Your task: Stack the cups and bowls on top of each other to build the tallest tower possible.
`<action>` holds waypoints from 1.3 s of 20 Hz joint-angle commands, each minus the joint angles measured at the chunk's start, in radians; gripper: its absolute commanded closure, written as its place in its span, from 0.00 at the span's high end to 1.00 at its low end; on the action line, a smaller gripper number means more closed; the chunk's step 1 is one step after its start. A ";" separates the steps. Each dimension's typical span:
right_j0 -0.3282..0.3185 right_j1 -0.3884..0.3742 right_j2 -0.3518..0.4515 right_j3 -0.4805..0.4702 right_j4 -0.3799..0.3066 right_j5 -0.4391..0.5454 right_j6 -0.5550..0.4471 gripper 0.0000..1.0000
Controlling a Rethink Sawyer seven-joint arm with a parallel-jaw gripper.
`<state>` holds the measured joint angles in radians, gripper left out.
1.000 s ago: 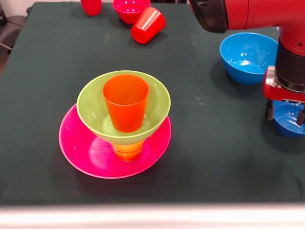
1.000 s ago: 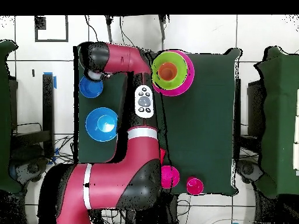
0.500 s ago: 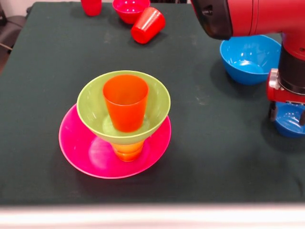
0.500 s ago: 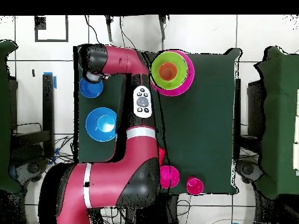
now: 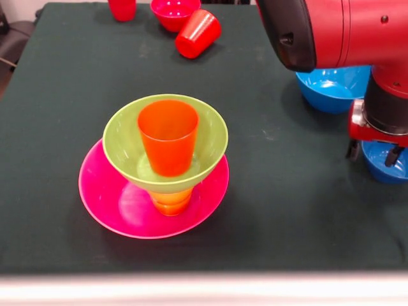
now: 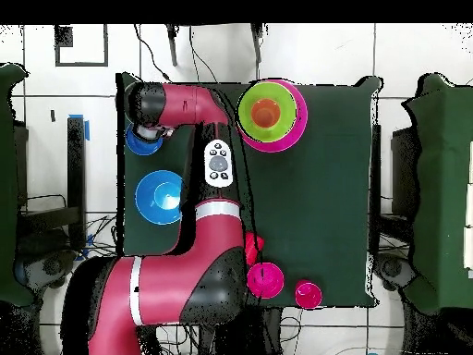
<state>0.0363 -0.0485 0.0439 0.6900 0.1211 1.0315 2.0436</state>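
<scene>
While its fingers straddle the small dark blue bowl, the end effector stands spread.

The arm covers the far rim of the light blue bowl. The gripper hides much of the small dark blue bowl, also cut by the right edge; its fingers seem to straddle the rim. 1 red cup and the red bowl are clipped at the top edge.
</scene>
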 commanded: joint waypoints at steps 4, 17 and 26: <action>-0.020 -0.056 0.101 0.182 -0.060 0.127 -0.240 1.00; -0.025 0.000 0.161 0.145 -0.067 0.121 -0.228 1.00; -0.002 0.031 0.186 0.145 -0.076 -0.069 -0.165 1.00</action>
<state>0.0175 -0.0667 0.1097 0.7874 0.1012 1.0520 2.0436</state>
